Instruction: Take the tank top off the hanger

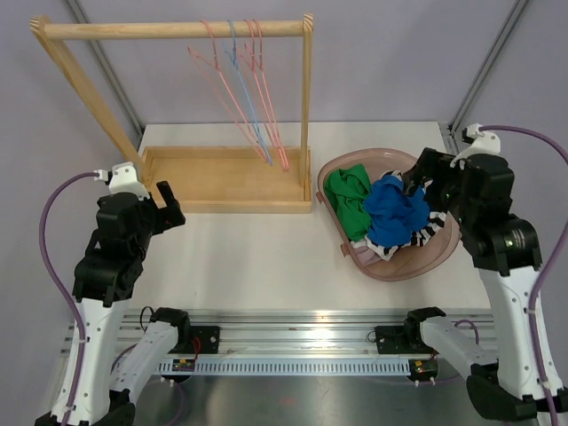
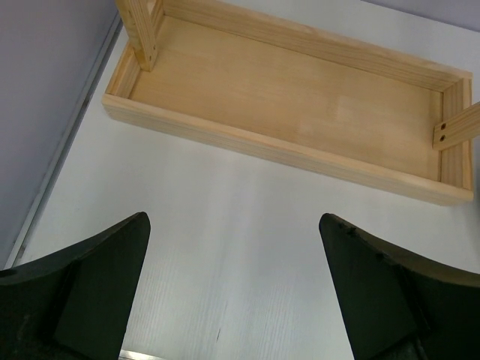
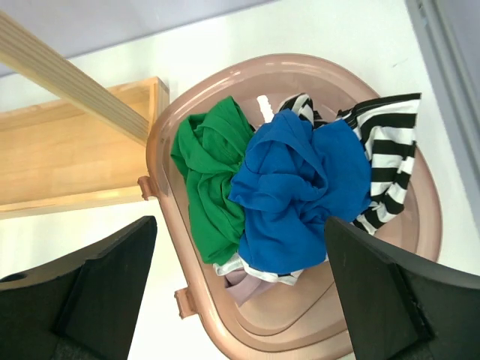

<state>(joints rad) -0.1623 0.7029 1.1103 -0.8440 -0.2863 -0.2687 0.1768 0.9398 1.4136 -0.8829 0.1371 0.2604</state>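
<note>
Several thin pink and blue hangers [image 1: 253, 89] hang bare from the wooden rail [image 1: 177, 29]. A blue tank top [image 3: 300, 187] lies crumpled on top of a clothes pile [image 1: 395, 211] in the pink basin [image 3: 202, 300]. My right gripper [image 3: 240, 220] hovers open well above that pile, with nothing between its fingers. It sits at the basin's far right side in the top view [image 1: 417, 177]. My left gripper [image 2: 234, 217] is open and empty over bare table, close in front of the rack's wooden base tray [image 2: 300, 97]. The top view shows it [image 1: 169, 206] at that tray's left end.
A green garment [image 3: 214, 172] and a black-and-white striped one [image 3: 386, 142] share the basin [image 1: 390, 271] with the blue one. The rack's upright posts [image 1: 306, 106] stand in the base tray [image 1: 226, 177]. White table [image 1: 257, 257] lies between the arms.
</note>
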